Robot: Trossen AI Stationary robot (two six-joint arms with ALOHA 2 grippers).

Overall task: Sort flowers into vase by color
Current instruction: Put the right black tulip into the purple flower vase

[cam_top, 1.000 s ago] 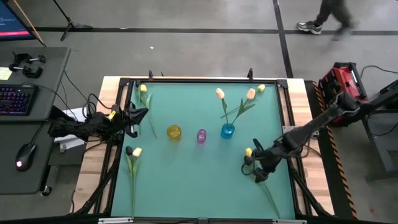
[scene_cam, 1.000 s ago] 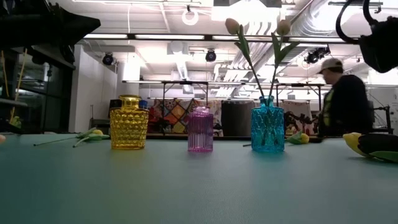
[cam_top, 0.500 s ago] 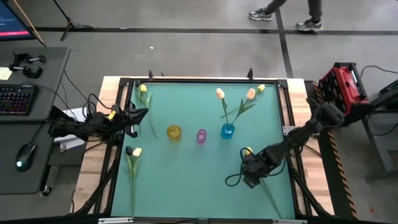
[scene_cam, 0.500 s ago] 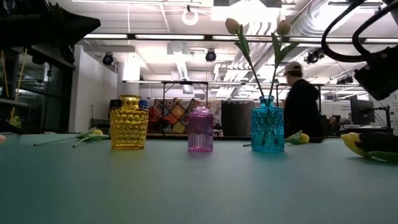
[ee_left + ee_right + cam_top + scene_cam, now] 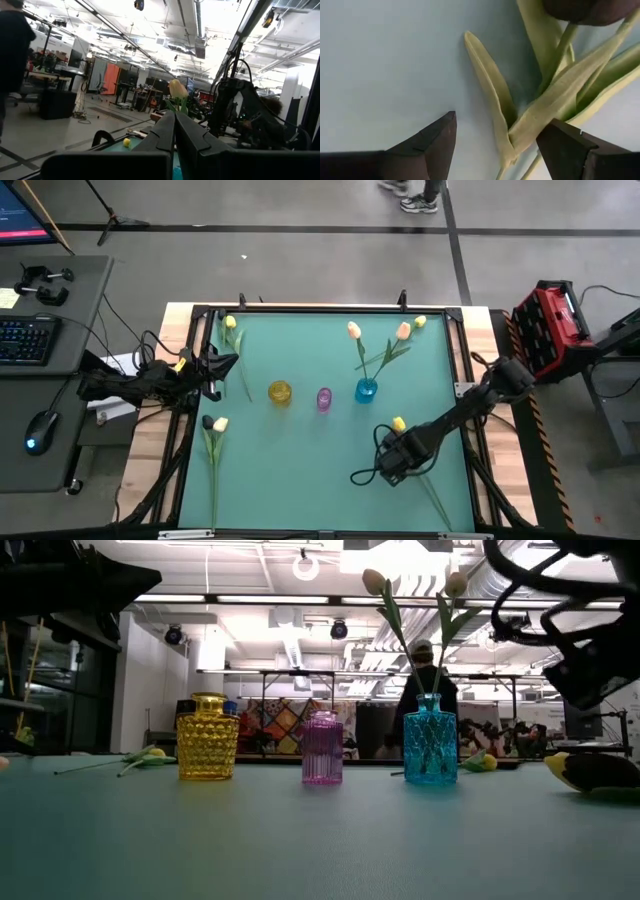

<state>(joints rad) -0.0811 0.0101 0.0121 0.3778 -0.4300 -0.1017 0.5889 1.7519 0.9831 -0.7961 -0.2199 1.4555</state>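
Teal table w/ three vases in a row mid-table: yellow vase, purple vase, blue vase. Only the blue vase is filled: two peach-pink tulips stand in it, stems crossing, heads well above the rim (low view confirms). Yellow & purple vases look empty in the low view, so sorting is approx. a third done at best.

Left to sort, all lying flat on the table: a yellow tulip at the far left corner, another small yellow head at the far right corner, a dark + cream pair by the left edge, and a yellow tulip on the right side w/ a dark bud next to it in the right wrist view.

Right gripper is low over that right-side tulip's stem and leaves, fingers spread wide either side of the foliage, nothing pinched yet. Likely next: close on the stem, carry to the yellow vase.

Left gripper waits at the left table edge, fingers pressed together, empty.
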